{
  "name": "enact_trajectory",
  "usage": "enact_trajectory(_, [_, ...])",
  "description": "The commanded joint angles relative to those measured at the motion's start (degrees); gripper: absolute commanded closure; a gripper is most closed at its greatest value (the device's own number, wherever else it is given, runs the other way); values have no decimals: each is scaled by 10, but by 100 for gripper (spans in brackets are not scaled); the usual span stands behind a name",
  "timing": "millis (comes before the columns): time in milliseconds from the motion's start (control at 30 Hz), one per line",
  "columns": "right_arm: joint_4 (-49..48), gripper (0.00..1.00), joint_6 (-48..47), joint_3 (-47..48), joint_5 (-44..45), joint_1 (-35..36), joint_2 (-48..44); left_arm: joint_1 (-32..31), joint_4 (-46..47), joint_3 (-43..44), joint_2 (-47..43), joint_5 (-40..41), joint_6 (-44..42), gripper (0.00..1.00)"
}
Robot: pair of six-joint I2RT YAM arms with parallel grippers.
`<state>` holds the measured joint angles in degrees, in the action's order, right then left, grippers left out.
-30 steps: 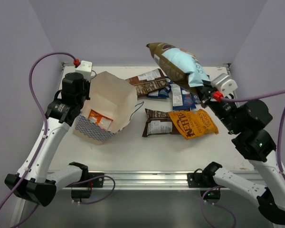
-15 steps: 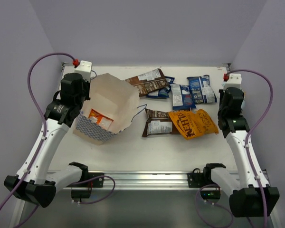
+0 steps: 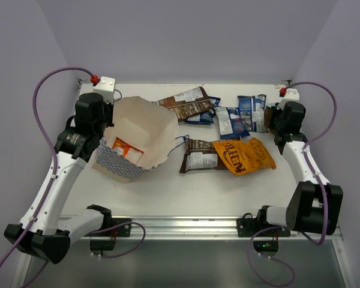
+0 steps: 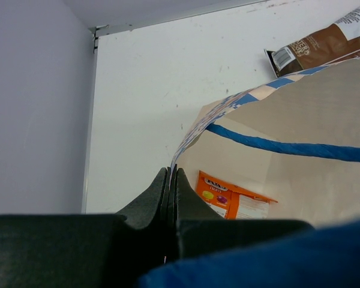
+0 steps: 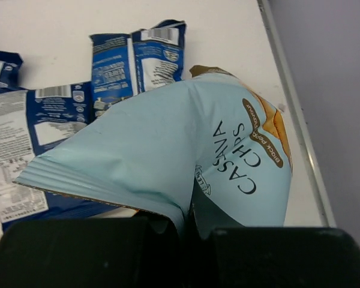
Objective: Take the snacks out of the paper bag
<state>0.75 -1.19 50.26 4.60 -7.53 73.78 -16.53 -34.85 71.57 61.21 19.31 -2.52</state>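
Crinkly lt-blue packet (image 5: 168,144) in R tool (image 5: 189,219), L tool (image 4: 170,178) clamping paper bag (image 4: 300,186) rim

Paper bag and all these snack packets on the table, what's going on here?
Two robot arms are emptying the paper bag. The left gripper pinches the bag's rim, holding it open. The right gripper is shut on a light blue chip packet near the table's right edge, beside several packets already lying out. One orange packet lies inside the bag.
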Motion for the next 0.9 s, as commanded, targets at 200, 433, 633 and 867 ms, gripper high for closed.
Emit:
enact_trajectory(200, [-134,100,41,45,-233,-1,79,0,36,0,-18,2,5,100])
enact_trajectory(433, [-42,80,42,25,-95,-2,58,1,37,-3,-29,3,4,100])
enact_trajectory(633, [67,19,90,-3,10,-2,-69,0,39,3,-28,-12,-2,100])
enact_trajectory(867, [142,1,94,36,-31,44,-223,0,54,-10,-35,-79,-24,100])
